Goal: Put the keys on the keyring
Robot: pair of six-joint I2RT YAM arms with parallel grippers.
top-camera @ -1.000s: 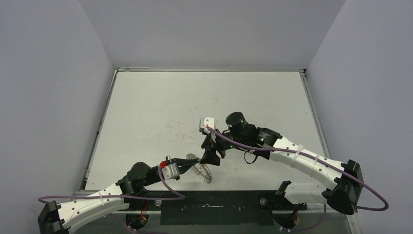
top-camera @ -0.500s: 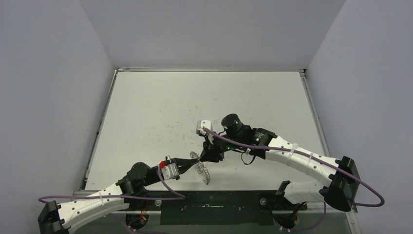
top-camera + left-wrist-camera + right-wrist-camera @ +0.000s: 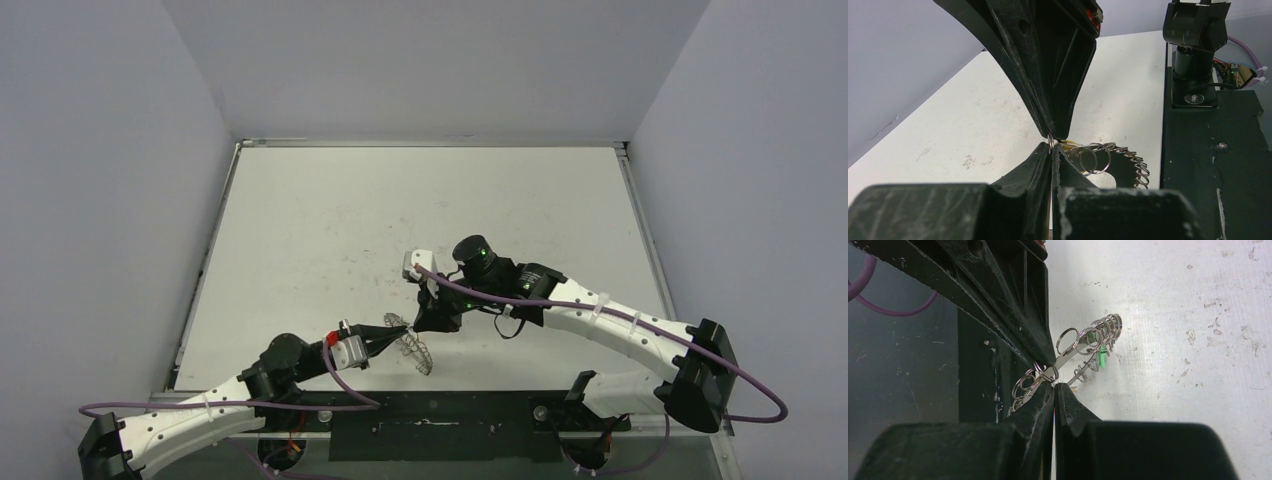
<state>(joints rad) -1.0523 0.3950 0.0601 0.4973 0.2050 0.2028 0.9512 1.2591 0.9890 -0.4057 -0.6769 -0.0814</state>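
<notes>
The keyring (image 3: 415, 348) is at the near edge of the table (image 3: 420, 200), between the two arms, tilted up on its edge and not lying flat. The left gripper (image 3: 385, 338) is clamped on its rim, fingers pressed together on the thin metal. The right gripper (image 3: 432, 322) has its fingers together too, tip against tip with the left one. One of the small loops (image 3: 1068, 340) sits just at that meeting point, but we cannot tell whether it is really pinched.

We judge that the step in hand is to catch one loop so that a key can go on it. To do it well, we would let the left side hold firm so the disc does not swing. The right side should move only a little and along the rim, because a hard pull may twist the disc out of the grip. The right wrist view shows the tips best.

Counting: one keyring; its loops are many and overlap, so we give no number. Of keys we see two — the green key (image 3: 1102, 359), its head just beside the disc, and a yellowish piece under the rim, which we take for the yellow key (image 3: 1071, 144). Whether they already sit on loops is not clear.
</notes>
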